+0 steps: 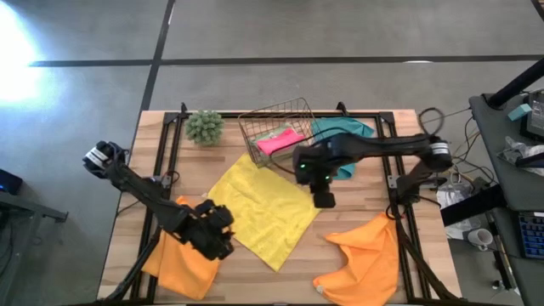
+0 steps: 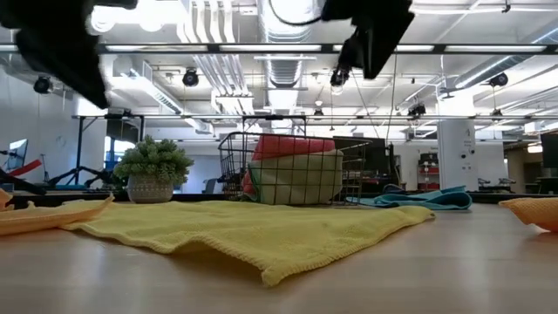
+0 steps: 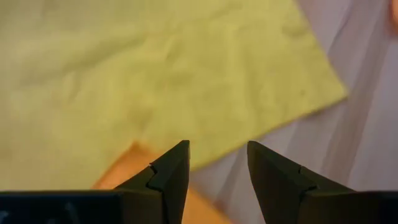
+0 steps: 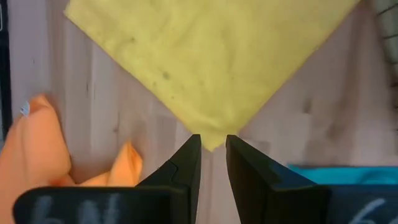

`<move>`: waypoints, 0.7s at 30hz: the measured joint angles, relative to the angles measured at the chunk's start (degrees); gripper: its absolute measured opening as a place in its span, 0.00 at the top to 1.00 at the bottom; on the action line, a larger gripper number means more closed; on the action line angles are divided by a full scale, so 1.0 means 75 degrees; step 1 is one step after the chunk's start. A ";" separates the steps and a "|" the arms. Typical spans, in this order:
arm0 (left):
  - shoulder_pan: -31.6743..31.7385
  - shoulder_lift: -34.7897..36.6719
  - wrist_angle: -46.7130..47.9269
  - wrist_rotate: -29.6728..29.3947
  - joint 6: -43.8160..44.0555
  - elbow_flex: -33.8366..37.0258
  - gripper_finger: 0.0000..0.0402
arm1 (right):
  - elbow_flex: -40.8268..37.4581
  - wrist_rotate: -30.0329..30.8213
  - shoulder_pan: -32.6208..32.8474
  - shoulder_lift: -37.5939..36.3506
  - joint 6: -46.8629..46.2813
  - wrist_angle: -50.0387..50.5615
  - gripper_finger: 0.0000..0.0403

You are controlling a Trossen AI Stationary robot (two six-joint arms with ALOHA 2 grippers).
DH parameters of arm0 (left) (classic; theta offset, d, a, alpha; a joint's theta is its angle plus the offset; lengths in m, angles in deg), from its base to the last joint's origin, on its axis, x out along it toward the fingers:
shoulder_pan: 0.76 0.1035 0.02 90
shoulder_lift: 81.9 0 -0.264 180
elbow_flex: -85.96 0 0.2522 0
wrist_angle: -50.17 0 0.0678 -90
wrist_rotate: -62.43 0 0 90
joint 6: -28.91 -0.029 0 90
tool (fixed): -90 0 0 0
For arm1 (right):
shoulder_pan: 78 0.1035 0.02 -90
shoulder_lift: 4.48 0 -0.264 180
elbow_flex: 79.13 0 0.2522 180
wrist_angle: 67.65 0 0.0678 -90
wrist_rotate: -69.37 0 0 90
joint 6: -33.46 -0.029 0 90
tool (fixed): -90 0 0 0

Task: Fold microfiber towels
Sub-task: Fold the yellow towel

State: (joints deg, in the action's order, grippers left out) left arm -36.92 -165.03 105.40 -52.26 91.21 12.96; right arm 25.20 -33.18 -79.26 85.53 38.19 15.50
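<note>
A yellow microfiber towel [image 1: 259,208] lies spread flat on the wooden table as a diamond. In the low view the yellow towel [image 2: 261,227] rests on the tabletop with both arms well above it. My left gripper [image 1: 219,242] hovers open over the towel's near-left edge, where it overlaps an orange towel [image 3: 130,165]; nothing is between its fingers [image 3: 217,149]. My right gripper [image 1: 325,201] hangs above the towel's right corner [image 4: 211,140]. Its fingers stand a narrow gap apart and hold nothing.
One orange towel [image 1: 183,259] lies crumpled at the near left, another [image 1: 365,251] at the near right. A wire basket [image 1: 276,132] holding folded pink and green cloths stands at the back. A teal towel [image 1: 344,136] lies beside it, and a fuzzy plant ball [image 1: 204,126] sits at the far left.
</note>
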 joint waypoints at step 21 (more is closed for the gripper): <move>0.1111 -0.2538 -0.0859 0.0134 -0.4161 -0.2346 0.64 | -0.3984 0.0164 0.0845 -0.3280 -0.0890 -0.2658 0.83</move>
State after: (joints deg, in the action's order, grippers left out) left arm -28.59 -184.07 98.96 -51.26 60.01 -4.64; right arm -4.68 -31.95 -72.92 60.93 31.51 -4.44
